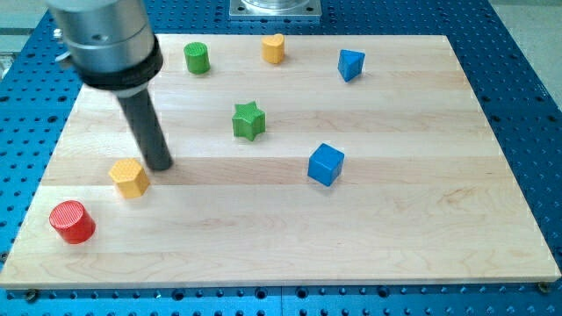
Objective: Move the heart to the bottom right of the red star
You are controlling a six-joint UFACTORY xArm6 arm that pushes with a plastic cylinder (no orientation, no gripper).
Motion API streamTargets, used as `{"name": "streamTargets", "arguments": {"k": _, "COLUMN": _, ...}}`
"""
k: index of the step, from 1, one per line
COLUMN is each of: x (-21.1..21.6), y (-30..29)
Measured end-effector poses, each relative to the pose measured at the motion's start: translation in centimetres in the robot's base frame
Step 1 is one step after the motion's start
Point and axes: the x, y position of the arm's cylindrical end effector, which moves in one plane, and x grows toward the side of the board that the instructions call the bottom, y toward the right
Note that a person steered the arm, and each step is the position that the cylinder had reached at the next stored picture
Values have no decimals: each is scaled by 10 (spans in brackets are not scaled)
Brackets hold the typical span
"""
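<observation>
A yellow block, which looks like the heart, sits near the board's top edge, just left of centre. No red star shows; the arm's wide grey body hides the board's top left corner. My tip rests on the board at the left, just to the upper right of a yellow hexagon, close to it or touching. The heart is far from my tip, toward the view's top right.
A green cylinder stands left of the heart. A blue triangular block is at the top right, a green star mid-board, a blue cube right of centre, and a red cylinder at the bottom left.
</observation>
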Motion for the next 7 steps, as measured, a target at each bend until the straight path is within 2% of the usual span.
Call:
{"name": "streamTargets", "arguments": {"k": 1, "x": -96, "y": 25}}
{"name": "streamTargets", "arguments": {"k": 2, "x": -158, "y": 89}}
{"name": "streamTargets", "arguments": {"k": 3, "x": -155, "y": 137}}
{"name": "streamTargets", "arguments": {"k": 4, "x": -182, "y": 198}}
{"name": "streamTargets", "arguments": {"k": 5, "x": -241, "y": 216}}
{"name": "streamTargets", "arguments": {"k": 6, "x": -242, "y": 180}}
{"name": "streamTargets", "arguments": {"k": 7, "x": -193, "y": 128}}
